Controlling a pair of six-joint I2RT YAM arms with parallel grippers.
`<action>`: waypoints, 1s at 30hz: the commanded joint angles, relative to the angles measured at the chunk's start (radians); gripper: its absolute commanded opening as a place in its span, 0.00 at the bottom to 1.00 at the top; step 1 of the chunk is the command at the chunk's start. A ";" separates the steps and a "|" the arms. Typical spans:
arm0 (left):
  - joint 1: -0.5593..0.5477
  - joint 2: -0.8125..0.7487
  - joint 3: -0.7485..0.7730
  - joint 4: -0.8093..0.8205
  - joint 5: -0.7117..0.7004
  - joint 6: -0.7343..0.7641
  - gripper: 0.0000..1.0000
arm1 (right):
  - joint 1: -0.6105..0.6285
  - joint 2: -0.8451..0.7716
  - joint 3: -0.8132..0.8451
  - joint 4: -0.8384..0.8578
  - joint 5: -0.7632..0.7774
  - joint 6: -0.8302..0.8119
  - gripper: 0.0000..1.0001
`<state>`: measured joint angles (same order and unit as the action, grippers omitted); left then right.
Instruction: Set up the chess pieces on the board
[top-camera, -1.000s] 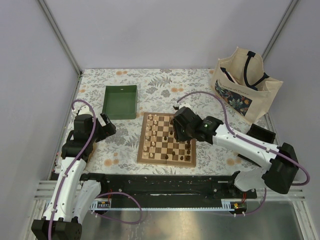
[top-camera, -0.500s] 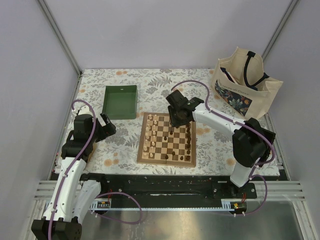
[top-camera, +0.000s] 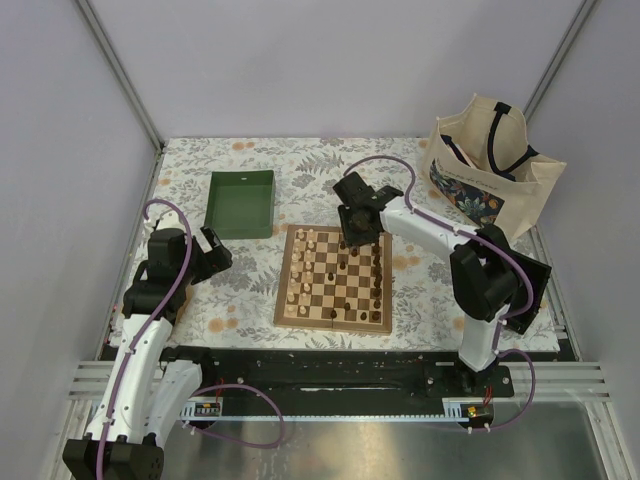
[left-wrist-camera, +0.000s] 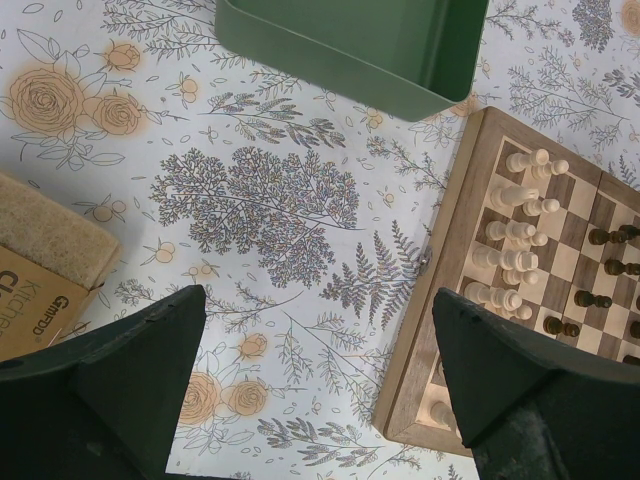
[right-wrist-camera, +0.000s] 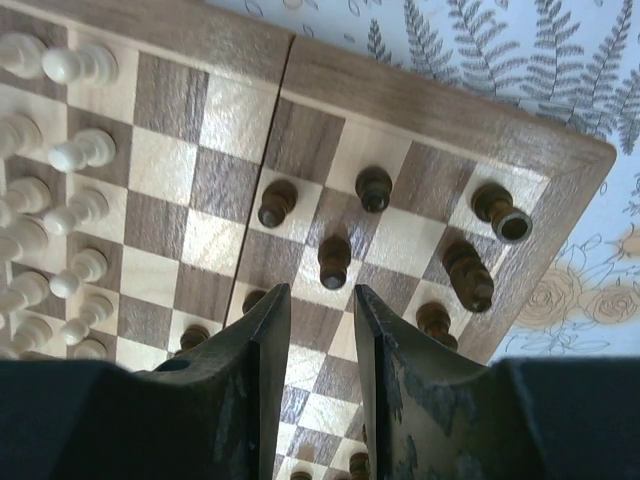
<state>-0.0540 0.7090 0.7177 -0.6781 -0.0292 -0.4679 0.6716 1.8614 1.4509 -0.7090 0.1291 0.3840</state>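
The right gripper (right-wrist-camera: 322, 300) hung low over the board (right-wrist-camera: 440, 115), its jaws parted by only a narrow slit and gripping nothing; checkered squares showed through the gap. Just beyond the fingertips, in line with that gap, a dark piece (right-wrist-camera: 334, 262) stood on its square, apart from both fingers. Farther ahead of the jaws two more dark chess pieces (right-wrist-camera: 373, 188) stood side by side near the board's centre fold seam. To the right of the jaws, by the board's corner, were other dark ones, one of them long in outline; I could not tell whether it stood or lay. Well to the left of the jaws the pale chess pieces (right-wrist-camera: 80, 152) crowded in two rows along that side of the board. From above, the right gripper (top-camera: 358, 232) sat over the board's (top-camera: 283, 290) far edge, with a tote bag (top-camera: 490, 170) well off to its right. The left gripper (left-wrist-camera: 318, 300) hovered over the flowered bench (left-wrist-camera: 260, 200), jaws spread wide and empty. The board (left-wrist-camera: 440, 330) lay to the right of these jaws, its pale pieces nearest. A green tray (left-wrist-camera: 350, 50) stood ahead of them, and a brown packet (left-wrist-camera: 30, 300) lay beside the left finger.
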 joint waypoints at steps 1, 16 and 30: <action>0.005 0.001 0.014 0.052 0.011 0.005 0.99 | -0.023 0.033 0.081 0.002 -0.006 -0.017 0.40; 0.005 -0.002 0.012 0.052 0.011 0.005 0.99 | -0.056 0.116 0.140 -0.018 0.006 -0.013 0.38; 0.006 0.001 0.014 0.052 0.012 0.006 0.99 | -0.075 0.147 0.160 -0.007 0.012 -0.023 0.34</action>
<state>-0.0540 0.7090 0.7177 -0.6781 -0.0292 -0.4679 0.6109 1.9976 1.5673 -0.7269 0.1303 0.3729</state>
